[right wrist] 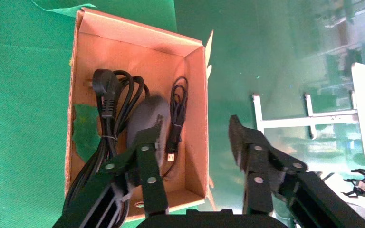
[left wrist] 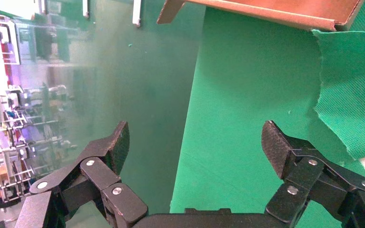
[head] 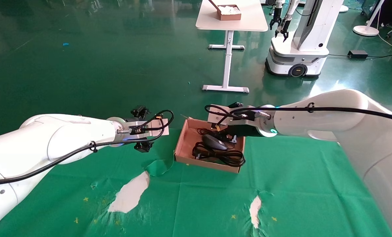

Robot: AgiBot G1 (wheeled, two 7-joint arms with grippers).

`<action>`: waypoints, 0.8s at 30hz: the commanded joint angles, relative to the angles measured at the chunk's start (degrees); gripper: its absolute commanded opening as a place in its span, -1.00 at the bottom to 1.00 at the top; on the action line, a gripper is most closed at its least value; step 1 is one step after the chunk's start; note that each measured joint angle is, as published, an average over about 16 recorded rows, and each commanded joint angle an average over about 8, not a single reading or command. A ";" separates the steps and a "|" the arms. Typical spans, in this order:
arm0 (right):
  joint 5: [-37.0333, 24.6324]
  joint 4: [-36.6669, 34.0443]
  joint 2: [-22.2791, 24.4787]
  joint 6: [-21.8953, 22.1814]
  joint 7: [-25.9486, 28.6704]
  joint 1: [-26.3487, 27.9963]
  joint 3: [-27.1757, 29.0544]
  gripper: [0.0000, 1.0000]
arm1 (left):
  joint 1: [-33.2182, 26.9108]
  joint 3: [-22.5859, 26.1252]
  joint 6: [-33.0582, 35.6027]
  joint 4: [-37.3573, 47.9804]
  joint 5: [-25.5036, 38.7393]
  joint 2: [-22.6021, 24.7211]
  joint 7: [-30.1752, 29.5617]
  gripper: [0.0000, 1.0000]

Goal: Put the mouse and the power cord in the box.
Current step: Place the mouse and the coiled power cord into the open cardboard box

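Green cloth (head: 215,197): nearest the head camera, covers the table; torn patches show white at 7 o'clock and 5 o'clock of the view's centre.
Left arm: reaches in from 9 o'clock in the head view.
Left gripper (head: 143,130): hangs over the far edge of the cloth, just beside the box at its 9 o'clock, apart from it; in its own wrist view the two fingers (left wrist: 116,145) are spread wide with nothing between them, only cloth and floor below.
Box (head: 183,140): brown cardboard tray near the middle of the head view, resting on the cloth at the table's far edge, a small flap sticking up at its 12 o'clock corner.
Power cord (head: 227,156): lies inside the box, looped along the wall toward 5 o'clock, with its chunky plug (right wrist: 103,88) in the box too.
Mouse (head: 214,142): inside the box, lying partly on the cord loops; its thin wire (right wrist: 177,111) is bundled beside it along the opposite wall.
Right arm: comes in from 3 o'clock.
Right gripper (head: 227,131): sits over the box's far 2 o'clock side; fingers (right wrist: 147,152) parted and holding nothing, one above the mouse, the other outside the box wall.
Background: white table (head: 230,24) carrying a smaller brown box (head: 229,12), and another white robot (head: 298,42), at 12 to 1 o'clock on the green floor (head: 84,65).
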 commanded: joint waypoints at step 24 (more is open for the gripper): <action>20.86 17.45 14.60 -13.39 5.64 -12.45 9.14 1.00 | 0.01 0.08 -0.02 -0.27 0.10 -0.14 -0.22 1.00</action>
